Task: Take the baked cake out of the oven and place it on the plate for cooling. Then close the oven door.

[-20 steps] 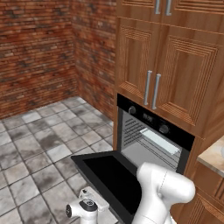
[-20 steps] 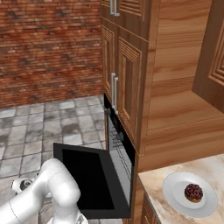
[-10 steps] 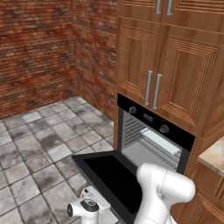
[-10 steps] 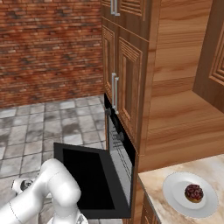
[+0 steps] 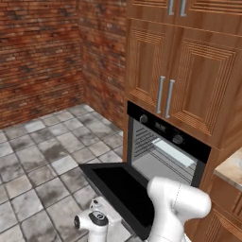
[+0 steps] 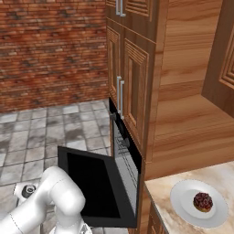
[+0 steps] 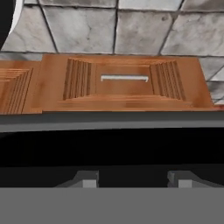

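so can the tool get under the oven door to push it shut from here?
Probably yes. The tool sits low beside the dropped-open oven door, its black edge right ahead in the hand view, nothing between them.

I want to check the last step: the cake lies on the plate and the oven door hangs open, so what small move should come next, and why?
Probably raise the pincer against the underside of the oven door to swing it shut: the cake already rests on the plate, and the door hangs open, tilted slightly up, with the pincer low at its edge.
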Controlling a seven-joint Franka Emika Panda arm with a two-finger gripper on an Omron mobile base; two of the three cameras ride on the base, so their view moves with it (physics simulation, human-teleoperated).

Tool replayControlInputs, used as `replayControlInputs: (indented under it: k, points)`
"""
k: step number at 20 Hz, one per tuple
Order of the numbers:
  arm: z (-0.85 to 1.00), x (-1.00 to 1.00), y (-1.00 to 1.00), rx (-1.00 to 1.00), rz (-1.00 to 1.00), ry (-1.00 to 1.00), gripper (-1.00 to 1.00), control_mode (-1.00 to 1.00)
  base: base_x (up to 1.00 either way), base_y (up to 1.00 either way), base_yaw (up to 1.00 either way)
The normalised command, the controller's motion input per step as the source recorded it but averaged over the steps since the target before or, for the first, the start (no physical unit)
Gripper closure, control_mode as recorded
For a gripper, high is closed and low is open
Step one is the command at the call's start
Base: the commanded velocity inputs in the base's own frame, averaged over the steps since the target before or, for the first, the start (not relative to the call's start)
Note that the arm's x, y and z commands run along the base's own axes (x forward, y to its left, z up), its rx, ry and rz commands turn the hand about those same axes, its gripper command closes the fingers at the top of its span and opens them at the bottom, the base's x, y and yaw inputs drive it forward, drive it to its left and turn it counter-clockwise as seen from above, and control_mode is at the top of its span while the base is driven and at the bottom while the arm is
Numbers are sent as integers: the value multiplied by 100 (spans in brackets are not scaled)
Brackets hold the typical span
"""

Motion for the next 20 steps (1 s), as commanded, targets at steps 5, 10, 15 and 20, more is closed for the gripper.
replayControlInputs:
  k: [5, 10, 15, 20]
  points:
    - [84, 16, -64, -4, -5, 0, -100, -100, 0, 0, 0]
    - [83, 15, -68, -4, -6, 0, -100, -100, 0, 0, 0]
    - [80, 16, -73, -3, -6, 0, -100, -100, 0, 0, 0]
    - [74, 14, -80, -2, -6, 0, -100, -100, 0, 0, 0]
